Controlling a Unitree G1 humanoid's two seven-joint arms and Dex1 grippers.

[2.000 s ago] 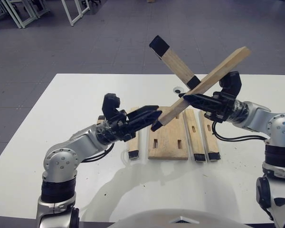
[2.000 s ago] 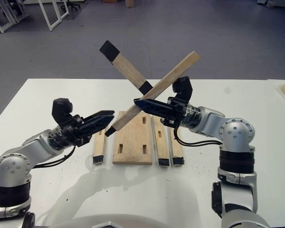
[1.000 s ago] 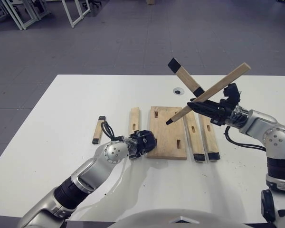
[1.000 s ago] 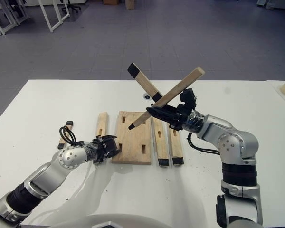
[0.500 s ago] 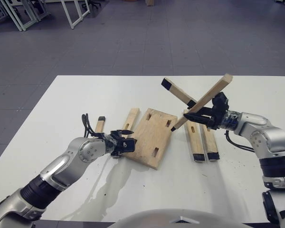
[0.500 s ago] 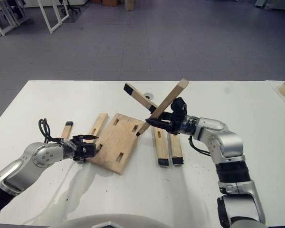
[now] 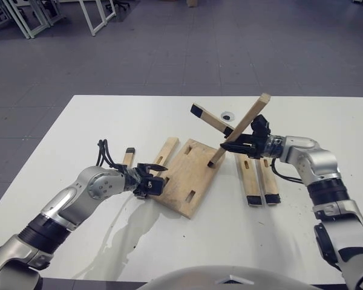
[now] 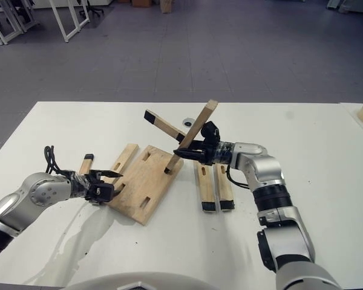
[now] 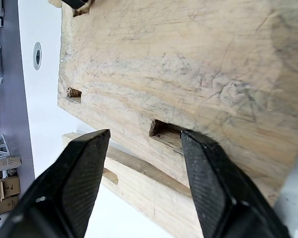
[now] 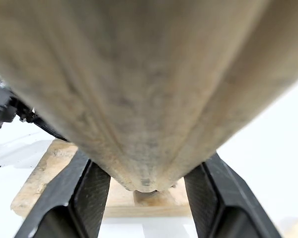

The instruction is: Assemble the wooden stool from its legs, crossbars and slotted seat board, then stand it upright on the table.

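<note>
Right fingers (image 10: 89,198) clamped on the crossed legs (image 7: 245,124), held tilted with the lower end touching the seat board (image 7: 190,184) by its far slot, board lying skewed mid-bench (image 7: 78,121); left fingers (image 9: 79,183) spread wide at the board's left edge, clamping nothing; two loose legs (image 7: 249,178) just right of it.

The seat board (image 7: 190,177) is pale, scratched wood with dark slots. The crossed legs (image 7: 242,125) and the loose legs (image 7: 257,178) at its three o'clock are light wood tipped black. The left pincer (image 9: 145,144) and right pincer (image 7: 228,145) are black weave, and the worktop (image 7: 78,121) is white.
</note>
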